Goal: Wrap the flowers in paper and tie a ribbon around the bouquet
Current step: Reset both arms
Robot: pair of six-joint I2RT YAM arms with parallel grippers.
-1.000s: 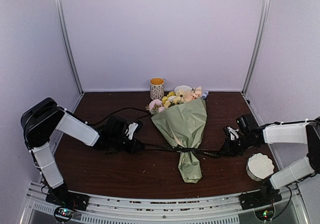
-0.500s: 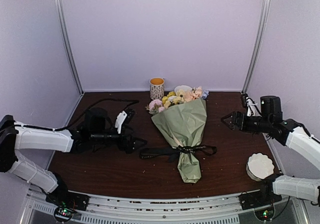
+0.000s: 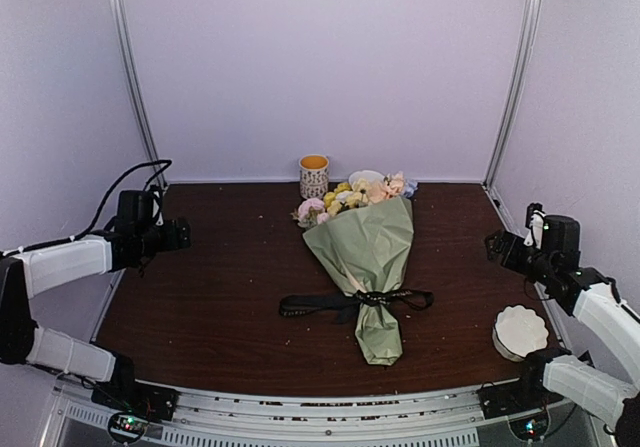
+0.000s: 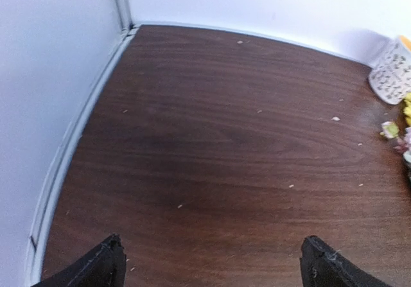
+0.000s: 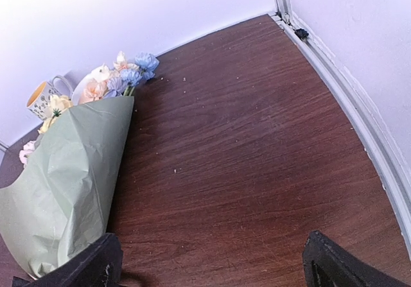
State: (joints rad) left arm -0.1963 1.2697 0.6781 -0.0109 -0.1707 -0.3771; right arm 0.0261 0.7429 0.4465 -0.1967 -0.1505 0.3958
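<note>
The flowers (image 3: 350, 195) lie mid-table, wrapped in the sage-green paper (image 3: 367, 252) as a cone that narrows toward the near edge. The black ribbon (image 3: 352, 302) is knotted around the cone's neck, its tails spread left and right on the wood. In the right wrist view the paper (image 5: 61, 191) and blooms (image 5: 125, 75) fill the left side. My left gripper (image 3: 182, 233) hovers open at the far left, well away from the bouquet; in its wrist view it (image 4: 212, 264) spans bare wood. My right gripper (image 3: 496, 245) hangs open at the right, also apart; the right wrist view shows it (image 5: 212, 264) over bare wood.
A patterned cup (image 3: 314, 177) with an orange inside stands at the back wall behind the blooms, beside a small white plate (image 3: 364, 178). A white scalloped round stack (image 3: 520, 332) sits near the front right. Enclosure walls and metal posts bound the table.
Both grippers let go of the ribbon ends, opened, and drew back to the table's left and right sides. The ribbon tails dropped slack onto the wood beside the knot.
</note>
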